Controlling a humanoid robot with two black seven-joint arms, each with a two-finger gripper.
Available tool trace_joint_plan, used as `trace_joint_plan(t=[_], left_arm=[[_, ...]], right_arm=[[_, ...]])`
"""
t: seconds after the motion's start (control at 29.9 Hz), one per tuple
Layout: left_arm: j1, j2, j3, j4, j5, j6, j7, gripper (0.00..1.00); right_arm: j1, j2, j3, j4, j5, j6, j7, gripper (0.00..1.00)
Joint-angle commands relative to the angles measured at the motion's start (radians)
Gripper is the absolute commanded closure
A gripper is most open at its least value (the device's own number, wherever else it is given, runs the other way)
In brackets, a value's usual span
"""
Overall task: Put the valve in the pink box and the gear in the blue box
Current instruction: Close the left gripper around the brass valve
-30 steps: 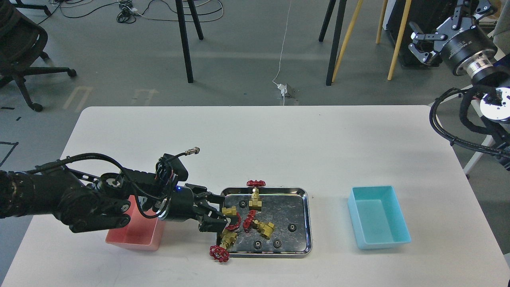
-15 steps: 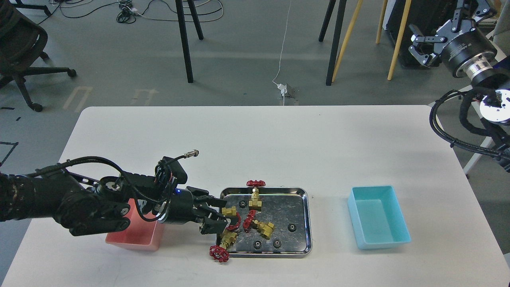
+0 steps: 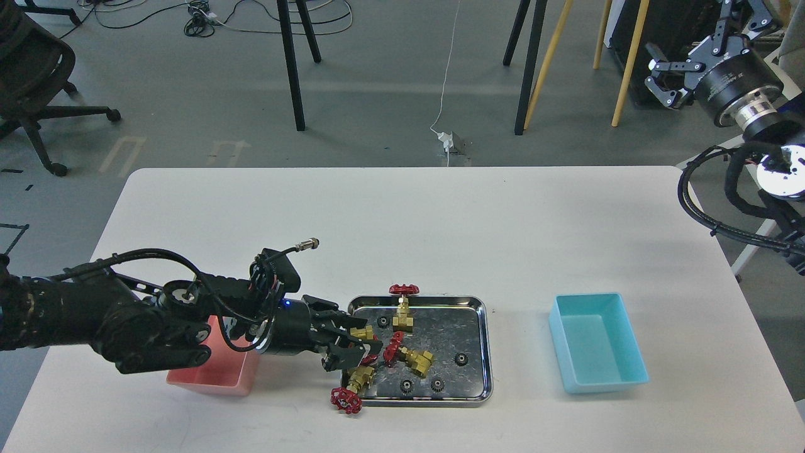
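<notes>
Several brass valves with red handwheels lie in the steel tray (image 3: 485,352). My left gripper (image 3: 360,346) is open, its fingers on either side of the left valve (image 3: 361,331). Another valve (image 3: 403,314) stands at the back rim, one (image 3: 415,360) lies mid-tray, and one (image 3: 353,381) hangs over the front left rim with its wheel on the table. Several tiny black gears lie in the tray, such as one (image 3: 461,358) on the right side. The pink box (image 3: 210,377) sits left of the tray, partly hidden under my left arm. The blue box (image 3: 597,343) stands to the right, empty. My right gripper (image 3: 698,53) is open, high off the table at top right.
The white table (image 3: 440,220) holds the tray and the two boxes. Table legs, wooden poles and cables stand on the floor behind. An office chair (image 3: 31,75) is at the far left. My right arm's cables (image 3: 710,207) hang beside the table's right edge.
My left gripper has pushed a little to the right, further over the left valve, which has not moved. My right gripper has drifted slightly down.
</notes>
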Motion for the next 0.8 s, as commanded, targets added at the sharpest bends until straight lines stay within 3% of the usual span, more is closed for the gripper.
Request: trace_joint_plan(t=[0.0, 0.77], left_arm=[[0.000, 0.000, 0.000, 0.000, 0.000, 0.000, 0.000, 0.47], [0.002, 0.001, 0.000, 0.000, 0.000, 0.003, 0.000, 0.62]], right_arm=[[-0.002, 0.000, 0.000, 0.000, 0.000, 0.000, 0.000, 0.01], [-0.009, 0.003, 0.000, -0.015, 0.000, 0.000, 0.002, 0.01]])
